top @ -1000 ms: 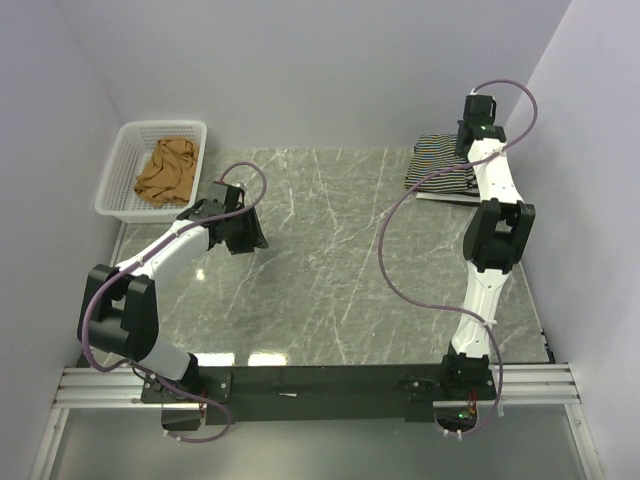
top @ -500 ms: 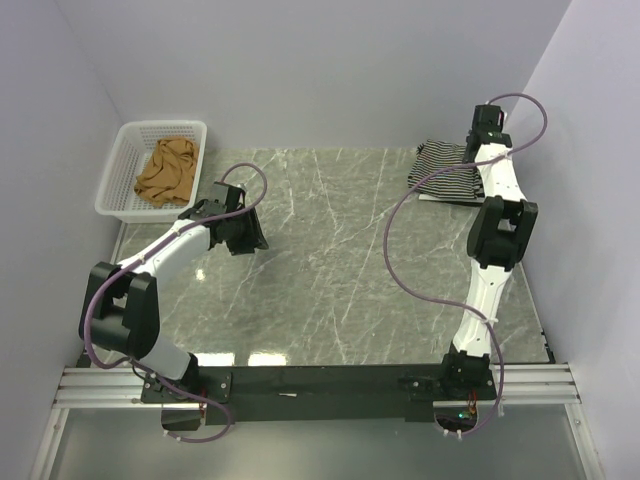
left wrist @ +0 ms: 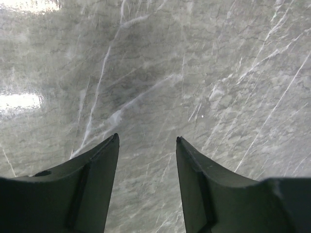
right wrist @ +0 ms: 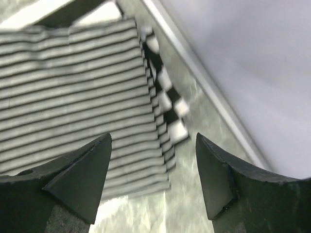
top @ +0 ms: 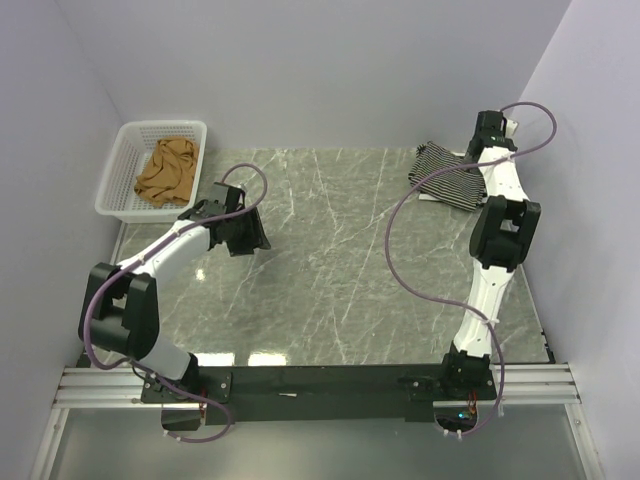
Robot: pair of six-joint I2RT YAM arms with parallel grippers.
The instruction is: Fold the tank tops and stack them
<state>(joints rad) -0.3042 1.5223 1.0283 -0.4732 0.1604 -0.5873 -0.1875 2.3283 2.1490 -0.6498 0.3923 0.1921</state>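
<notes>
At the far left, the white mesh basket (top: pixel 115 180) sits against the wall with the tan top (top: pixel 166 172) crumpled inside it. This top is unfolded and, as I read it, the last one still to be dealt with.

Just right of the basket, the left pincer (left wrist: pixel 147 137) hangs low over the bare marble tabletop (top: pixel 330 270). Its jaws are spread and nothing is between them. It looks parked close to the basket so that the reach to the tan top is short.

The middle of the tabletop carries nothing, probably because it is kept as the folding area.

At the far right corner lies the stack. The thin-striped top (right wrist: pixel 73 87) lies folded flat on top. The bold-striped top (right wrist: pixel 167 107) shows beneath it only as a strip of black and white blocks along its edge. The stack sits well away from the middle, close to the far right edge of the tabletop, so it will not get in the way of folding.

The right pincer (right wrist: pixel 153 137) hovers over the stack's outer edge with its jaws released and no cloth between them.

A second ago, the top view shows the right pincer hovering above the stack, over its far right corner. It has since drifted toward the right wall, and the thin-striped top now lies less neatly. The left arm, the basket and the tan top show no change in position.
</notes>
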